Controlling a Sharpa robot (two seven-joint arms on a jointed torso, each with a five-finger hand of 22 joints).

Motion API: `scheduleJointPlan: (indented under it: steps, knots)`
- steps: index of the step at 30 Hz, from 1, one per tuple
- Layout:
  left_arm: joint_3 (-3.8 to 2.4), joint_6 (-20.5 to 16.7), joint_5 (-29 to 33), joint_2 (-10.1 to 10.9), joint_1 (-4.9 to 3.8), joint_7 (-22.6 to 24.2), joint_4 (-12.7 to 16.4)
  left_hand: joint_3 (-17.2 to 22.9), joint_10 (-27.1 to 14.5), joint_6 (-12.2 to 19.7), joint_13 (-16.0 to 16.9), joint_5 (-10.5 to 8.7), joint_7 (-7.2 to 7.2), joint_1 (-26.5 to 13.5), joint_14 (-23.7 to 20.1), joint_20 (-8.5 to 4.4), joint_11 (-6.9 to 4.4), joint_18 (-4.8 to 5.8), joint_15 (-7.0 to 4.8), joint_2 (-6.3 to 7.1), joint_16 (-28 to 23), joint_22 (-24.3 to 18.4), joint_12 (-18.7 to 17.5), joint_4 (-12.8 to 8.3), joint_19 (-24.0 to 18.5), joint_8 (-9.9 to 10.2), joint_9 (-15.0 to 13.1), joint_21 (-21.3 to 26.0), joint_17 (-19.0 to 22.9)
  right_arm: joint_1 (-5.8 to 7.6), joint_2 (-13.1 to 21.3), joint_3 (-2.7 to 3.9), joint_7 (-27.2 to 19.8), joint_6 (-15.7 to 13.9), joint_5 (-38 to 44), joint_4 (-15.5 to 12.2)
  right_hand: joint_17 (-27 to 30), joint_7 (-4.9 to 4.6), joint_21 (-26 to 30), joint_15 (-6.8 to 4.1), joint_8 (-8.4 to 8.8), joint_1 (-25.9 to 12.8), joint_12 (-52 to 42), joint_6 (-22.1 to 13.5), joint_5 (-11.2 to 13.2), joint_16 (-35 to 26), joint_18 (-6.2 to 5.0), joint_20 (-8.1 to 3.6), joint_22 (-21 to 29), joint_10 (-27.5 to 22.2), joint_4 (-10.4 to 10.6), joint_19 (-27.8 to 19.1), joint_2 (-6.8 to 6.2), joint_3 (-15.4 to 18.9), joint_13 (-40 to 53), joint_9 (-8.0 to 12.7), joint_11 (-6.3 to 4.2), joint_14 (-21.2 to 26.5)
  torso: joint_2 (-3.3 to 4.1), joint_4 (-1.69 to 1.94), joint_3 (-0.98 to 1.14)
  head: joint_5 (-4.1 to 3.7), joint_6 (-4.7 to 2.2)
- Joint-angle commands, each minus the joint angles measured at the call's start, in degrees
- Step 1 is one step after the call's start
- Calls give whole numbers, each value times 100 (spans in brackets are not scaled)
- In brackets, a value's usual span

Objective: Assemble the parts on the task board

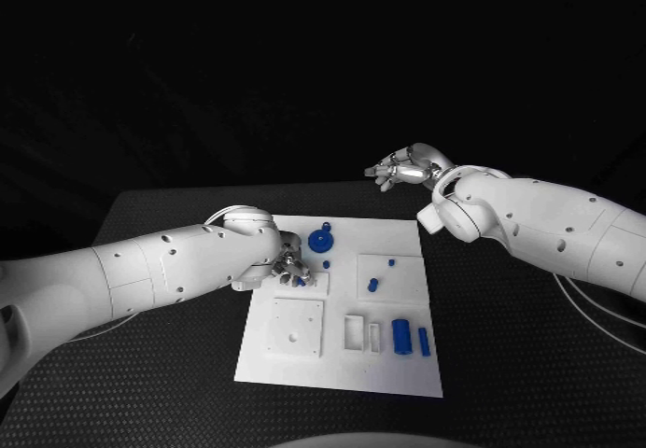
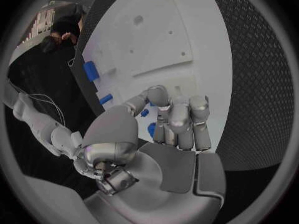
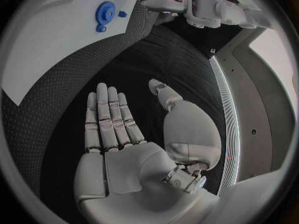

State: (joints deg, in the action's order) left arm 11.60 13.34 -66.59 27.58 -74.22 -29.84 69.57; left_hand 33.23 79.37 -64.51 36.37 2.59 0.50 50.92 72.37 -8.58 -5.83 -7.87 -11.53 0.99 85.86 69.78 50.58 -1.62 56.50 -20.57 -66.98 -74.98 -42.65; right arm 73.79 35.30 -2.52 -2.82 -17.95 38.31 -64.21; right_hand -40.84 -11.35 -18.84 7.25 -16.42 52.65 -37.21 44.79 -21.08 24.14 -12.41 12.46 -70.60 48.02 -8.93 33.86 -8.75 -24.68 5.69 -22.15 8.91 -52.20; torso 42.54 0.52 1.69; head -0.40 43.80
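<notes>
Head view: left hand (image 1: pixel 287 270) low over task board (image 1: pixel 337 369), fingers round small blue part (image 1: pixel 301 276) — slip risk if pinch shallow.
Left wrist view: fingers (image 2: pixel 179 118) curled on part.
Right wrist view: right hand (image 3: pixel 134 149) flat, released, off board — no backup.

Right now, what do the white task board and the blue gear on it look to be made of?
White task board: seemingly rigid plastic, matte; flat, even white with clean cut-out recesses. Blue gear: likely moulded or printed plastic, uniform saturated blue without metallic glint. Neither is certain from looks alone.
</notes>
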Motion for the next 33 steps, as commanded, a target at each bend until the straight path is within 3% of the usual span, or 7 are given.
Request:
scheduleJointPlan:
  steps: [1,8,24,31,32,33]
  knots:
    - [33,-26,15,-20,53,-29,-36,-234,-62,-209,-8,17,-35,-263,-15,-596,16,-103,-18,163,10,-5,-13,24,-59,72,7,-2,10,-2,4,0,-28,63,9,-15,-5,-91,20,2,-34,-30,-22,-36,-31,-32,25,-2,-6,-24,-1,-57,9,39,-7,10,5,24,-3,3,0,-7,0]
    - [36,-64,3,-5,53,-50,-52,-512,-73,-231,-16,17,-48,-529,-26,-613,0,-132,-35,325,-5,-22,-20,119,-80,152,15,34,15,-2,9,0,-25,65,11,-16,-5,-91,22,2,-34,-30,-23,-36,-32,-32,25,-2,-7,-24,-1,-58,8,39,-9,11,5,25,-2,0,2,-11,4]
    - [37,-121,3,9,54,-41,-60,-608,-77,-264,-23,17,-59,-657,-29,-633,-12,-162,-50,435,-18,-35,-22,215,-79,214,9,57,18,-2,17,0,-23,62,15,-13,-10,-92,37,10,-41,27,-39,-37,-4,-34,24,5,-31,-27,-68,-66,0,46,-28,16,6,34,-5,3,-1,-13,0]
    - [34,-227,-9,33,58,-26,-51,-686,-76,-280,-28,16,-62,-884,-30,-632,-16,-164,-53,633,-26,-47,-24,419,-79,245,5,75,21,-3,15,-1,-24,56,15,-5,-10,-92,38,10,-42,24,-40,-37,-5,-35,24,5,-32,-27,-67,-66,1,47,-29,16,6,35,-3,-1,-5,-18,-8]
    - [33,-224,-9,47,58,-26,-40,-571,-68,-300,-32,17,-82,-905,-21,-662,-34,-204,-78,802,-29,-59,-23,611,-58,269,-6,89,21,-3,16,-1,-24,56,15,-5,-10,-92,39,10,-41,23,-40,-38,-5,-35,24,6,-33,-27,-67,-66,0,48,-30,17,6,35,-3,0,-4,-18,-10]
    - [32,-239,-10,65,58,-23,-27,-528,-66,-308,-33,19,-83,-911,-18,-669,-38,-214,-80,849,-30,-62,-22,694,-48,280,-14,90,21,-4,14,-1,-24,57,15,-1,-10,-92,39,10,-41,23,-40,-38,-6,-35,24,6,-33,-27,-67,-66,0,49,-30,17,6,35,-3,0,-5,-19,-13]
